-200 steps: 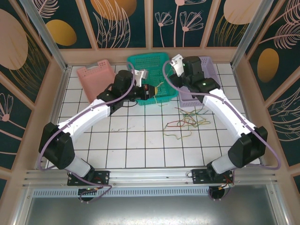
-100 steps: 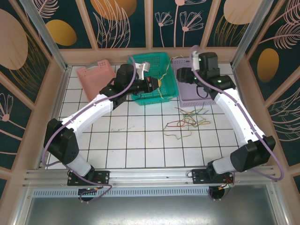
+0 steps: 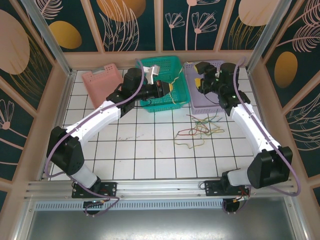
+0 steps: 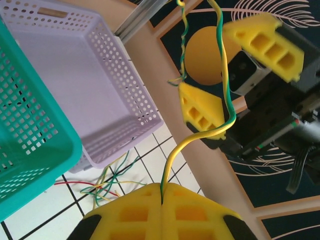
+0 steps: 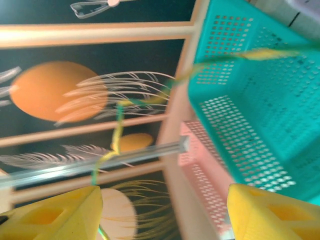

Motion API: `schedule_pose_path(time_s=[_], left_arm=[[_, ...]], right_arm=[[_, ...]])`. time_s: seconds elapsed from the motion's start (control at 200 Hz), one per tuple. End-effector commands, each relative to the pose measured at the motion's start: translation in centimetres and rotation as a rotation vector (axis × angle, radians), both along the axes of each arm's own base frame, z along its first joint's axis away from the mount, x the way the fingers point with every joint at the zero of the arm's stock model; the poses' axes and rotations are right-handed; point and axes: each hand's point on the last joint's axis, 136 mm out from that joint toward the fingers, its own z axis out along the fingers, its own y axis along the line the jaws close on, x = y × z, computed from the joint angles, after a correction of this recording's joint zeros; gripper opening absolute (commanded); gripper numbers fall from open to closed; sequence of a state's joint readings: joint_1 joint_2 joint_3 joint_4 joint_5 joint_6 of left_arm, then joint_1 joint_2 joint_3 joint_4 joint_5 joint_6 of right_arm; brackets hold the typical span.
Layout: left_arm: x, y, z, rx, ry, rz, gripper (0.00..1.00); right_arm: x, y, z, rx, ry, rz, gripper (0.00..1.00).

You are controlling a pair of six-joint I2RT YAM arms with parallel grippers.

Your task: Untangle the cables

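Observation:
My left gripper (image 4: 162, 189) is shut on a yellow-green cable (image 4: 176, 152), held over the teal basket (image 3: 161, 67). From the jaws the cable rises and runs in front of the wide-apart yellow fingers (image 4: 201, 114) of my right gripper (image 4: 205, 60). In the top view the left gripper (image 3: 162, 89) and the right gripper (image 3: 201, 81) face each other, the right one over the lilac basket (image 3: 216, 67). My right gripper (image 5: 162, 215) is open, and the cable (image 5: 118, 131) passes its left finger. The other cables (image 3: 200, 130) lie tangled on the tiles.
A pink basket (image 3: 102, 82) leans at the back left beside the teal one. The lilac basket (image 4: 75, 75) looks bare inside. Wooden frame walls close in the table at the back and both sides. White tiles stretch in front of the tangle toward the arm bases.
My right gripper has stayed about where it was, over the lilac basket, turning its jaws toward the left gripper. The left gripper has pushed slightly farther back, still holding the cable.

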State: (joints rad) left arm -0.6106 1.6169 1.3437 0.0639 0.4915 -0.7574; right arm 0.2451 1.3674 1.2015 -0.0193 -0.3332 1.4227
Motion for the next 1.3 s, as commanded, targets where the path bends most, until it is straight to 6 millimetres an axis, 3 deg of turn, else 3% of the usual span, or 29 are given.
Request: schedule_pose_path(time_s=[0.0,0.1,0.275,0.591,0.686,0.801,0.876,0.891,0.961,1.026,1.146,1.296], left_arm=[[0.0,-0.1,0.5,-0.033,-0.015,-0.012,0.00],[-0.2,-0.1,0.3,-0.046,-0.006,-0.013,0.00],[-0.4,0.0,0.5,-0.069,-0.006,-0.015,0.00],[-1.0,0.3,0.2,-0.071,-0.003,-0.022,0.00],[-1.1,0.3,0.1,-0.077,0.003,-0.022,0.00],[-1.2,0.2,-0.1,-0.084,0.005,-0.024,0.00],[-1.2,0.1,0.0,-0.093,0.008,-0.025,0.00],[-1.1,0.1,0.0,-0.096,0.011,-0.023,0.04],[-0.9,0.1,0.4,-0.111,0.017,-0.012,0.39],[-0.8,0.2,0.7,-0.115,0.017,0.001,0.58],[-0.6,0.8,1.4,-0.103,0.005,0.041,0.67],[-0.6,1.4,1.8,-0.088,-0.005,0.071,0.68]], right_arm=[[1.5,-0.3,3.3,0.241,-0.058,-0.078,0.68],[2.3,-0.5,4.7,0.269,-0.104,-0.100,0.68],[4.0,0.1,2.2,0.291,-0.019,-0.084,0.56],[6.4,-0.4,-0.1,0.281,0.051,-0.115,0.39],[7.0,-0.6,0.0,0.275,0.039,-0.128,0.29],[7.5,-0.6,0.1,0.241,0.039,-0.123,0.01],[7.6,-1.3,0.1,0.183,0.043,-0.141,0.00],[7.6,-1.4,0.2,0.168,0.037,-0.145,0.00],[8.0,-3.1,0.9,0.059,0.007,-0.170,0.00],[8.8,-5.1,1.7,-0.067,-0.032,-0.189,0.00],[10.5,-9.7,2.9,-0.282,-0.100,-0.204,0.00],[14.0,-13.7,1.7,-0.512,-0.166,-0.164,0.00]])
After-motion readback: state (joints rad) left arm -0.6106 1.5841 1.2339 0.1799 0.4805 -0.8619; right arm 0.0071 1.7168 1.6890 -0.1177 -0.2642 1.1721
